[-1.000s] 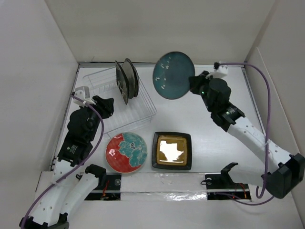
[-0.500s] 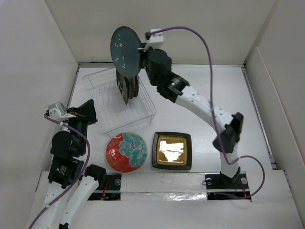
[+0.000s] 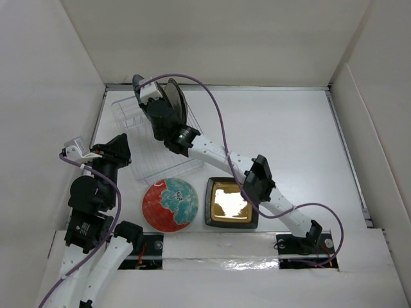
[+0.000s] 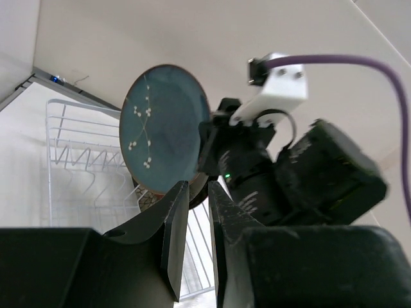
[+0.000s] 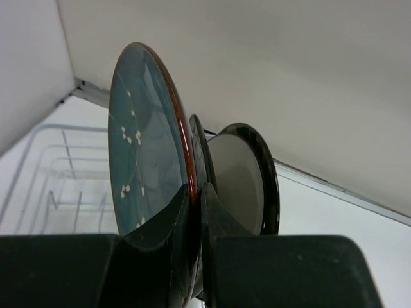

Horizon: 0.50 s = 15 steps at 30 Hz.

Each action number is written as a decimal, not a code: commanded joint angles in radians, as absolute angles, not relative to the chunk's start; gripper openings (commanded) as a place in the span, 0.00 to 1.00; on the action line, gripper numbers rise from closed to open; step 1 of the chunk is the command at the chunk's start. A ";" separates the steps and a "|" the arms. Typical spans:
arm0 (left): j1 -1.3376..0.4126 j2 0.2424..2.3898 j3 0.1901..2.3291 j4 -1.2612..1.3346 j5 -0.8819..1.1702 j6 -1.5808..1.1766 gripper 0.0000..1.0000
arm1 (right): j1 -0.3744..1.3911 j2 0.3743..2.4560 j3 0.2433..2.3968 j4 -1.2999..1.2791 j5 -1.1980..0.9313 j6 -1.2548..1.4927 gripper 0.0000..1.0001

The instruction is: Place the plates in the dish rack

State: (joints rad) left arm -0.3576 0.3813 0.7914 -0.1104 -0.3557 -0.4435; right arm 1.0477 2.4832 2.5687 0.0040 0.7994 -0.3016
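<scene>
The right gripper (image 5: 196, 212) pinches the rim of the teal plate (image 5: 144, 160), holding it upright at the far end of the dish rack (image 3: 160, 168), just beside the dark-rimmed cream plate (image 5: 241, 179) and another plate already standing there; whether its lower edge sits in the rack I cannot tell. The left gripper (image 4: 197, 192) hangs near the rack's left side, jaws slightly parted and holding nothing. The red plate with teal flowers (image 3: 170, 204) and the square black-gold plate (image 3: 231, 203) lie flat on the bench (image 3: 289, 141), side by side near the arm bases.
</scene>
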 commanded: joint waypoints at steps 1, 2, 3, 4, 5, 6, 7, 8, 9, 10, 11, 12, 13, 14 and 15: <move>-0.354 0.388 0.787 -0.077 -0.351 -0.443 0.16 | 1.037 2.447 2.657 0.336 0.880 -0.383 0.00; -0.354 0.388 0.785 -0.080 -0.347 -0.443 0.16 | 1.037 2.459 2.654 0.344 0.885 -0.385 0.00; -0.354 0.385 0.785 -0.080 -0.344 -0.443 0.16 | 1.037 2.465 2.654 0.348 0.899 -0.385 0.00; -0.354 0.380 0.781 -0.075 -0.341 -0.443 0.16 | 1.037 2.473 2.649 0.350 0.902 -0.385 0.00; -0.354 0.380 0.781 -0.074 -0.342 -0.443 0.17 | 1.037 2.476 2.643 0.356 0.907 -0.387 0.00; -0.354 0.383 0.782 -0.074 -0.342 -0.442 0.17 | 1.037 2.480 2.638 0.351 0.913 -0.374 0.00; -0.354 0.393 0.782 -0.078 -0.344 -0.442 0.17 | 1.037 2.482 2.632 0.345 0.911 -0.361 0.00; -0.354 0.391 0.782 -0.080 -0.339 -0.442 0.17 | 1.037 2.485 2.628 0.336 0.910 -0.345 0.00; -0.354 0.391 0.781 -0.080 -0.333 -0.442 0.17 | 1.037 2.490 2.622 0.319 0.914 -0.318 0.00; -0.354 0.387 0.779 -0.077 -0.334 -0.442 0.17 | 1.037 2.490 2.611 0.315 0.916 -0.305 0.00; -0.354 0.387 0.781 -0.074 -0.336 -0.442 0.17 | 1.037 2.490 2.577 0.316 0.919 -0.296 0.00; -0.354 0.387 0.782 -0.074 -0.337 -0.440 0.17 | 1.037 2.493 2.563 0.305 0.925 -0.263 0.00; -0.354 0.394 0.782 -0.077 -0.337 -0.440 0.17 | 1.037 2.497 2.554 0.296 0.925 -0.240 0.00; -0.354 0.396 0.781 -0.080 -0.336 -0.440 0.17 | 1.037 2.503 2.548 0.292 0.930 -0.224 0.00; -0.354 0.396 0.779 -0.078 -0.327 -0.440 0.17 | 1.049 2.510 2.533 0.296 0.945 -0.209 0.00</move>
